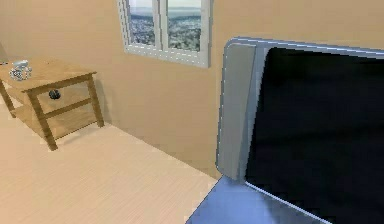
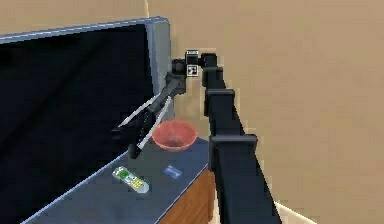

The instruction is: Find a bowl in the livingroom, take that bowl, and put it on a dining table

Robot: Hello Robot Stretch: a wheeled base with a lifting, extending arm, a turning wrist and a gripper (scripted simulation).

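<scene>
Gripper: the gripper (image 2: pixel 126 140) is a dark body with two thin, straight fingers (image 2: pixel 150 108) slanting down toward the arm side view's left. Their tips lie in front of the screen and the counter top, so I cannot tell whether it holds anything.
Arm: the arm (image 2: pixel 232 150) is a dark square bar in stepped sections, ending by two small white squares with black marks.
Bowl: the bowl (image 2: pixel 173 135) is round, shallow and salmon red with a smooth rim. It stands upright on the counter, just beside the lower finger; whether they touch cannot be told.
Counter: the counter (image 2: pixel 196 152) has a flat, matte blue-grey top and a brown wooden side.
Remote: a slim, pale remote (image 2: pixel 130 182) with green spots lies flat near the counter's front edge, with a small blue flat thing (image 2: pixel 172 171) close by.
Television: the television (image 2: pixel 70 100) is a wide glossy black screen in a smooth grey frame, standing behind the bowl.
Room: plain tan walls, a white-framed window (image 1: pixel 167 28), a pale plank floor (image 1: pixel 100 170) and a boxy wooden side table (image 1: pixel 60 75) bearing a small pale round thing (image 1: pixel 20 70).
</scene>
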